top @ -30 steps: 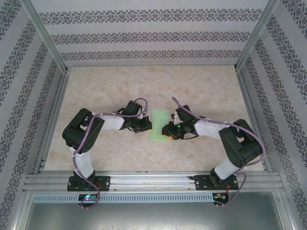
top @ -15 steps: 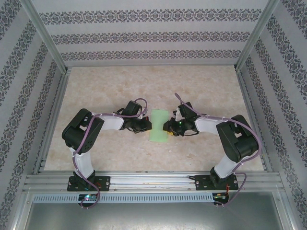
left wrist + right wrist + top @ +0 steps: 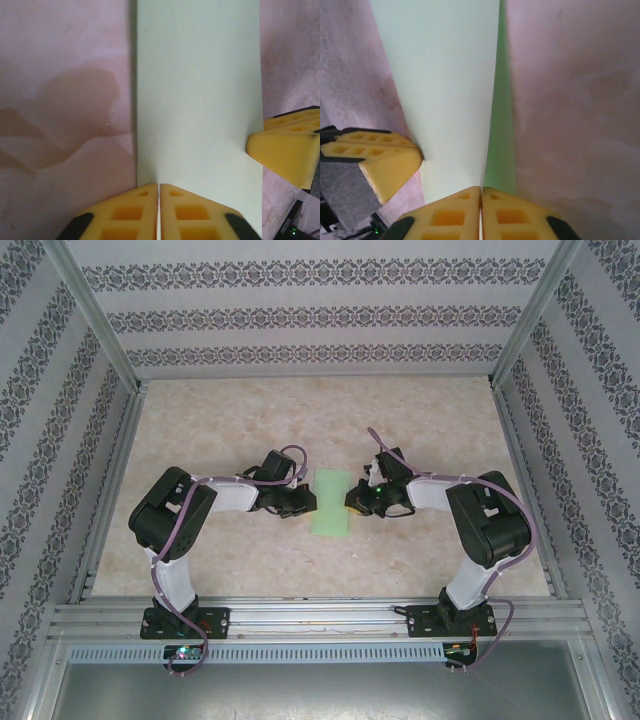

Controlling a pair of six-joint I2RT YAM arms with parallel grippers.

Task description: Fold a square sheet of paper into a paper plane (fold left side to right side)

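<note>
We see the right gripper [image 3: 481, 189] has clenched at the one paper [image 3: 331, 490] edge. The left gripper [image 3: 158, 186] is clenched too

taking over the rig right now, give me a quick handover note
left gripper: shut, tips at one long edge of the paper.
right gripper: shut, tips at the opposite long edge.
paper: a narrow strip lying mid-table, between the two grippers.
done: the sheet is folded in half. A darker green sliver shows past the top layer on the right gripper's side, so the edges look not quite flush.
to do: every nose and wing fold; there is no pointed shape yet.
</note>
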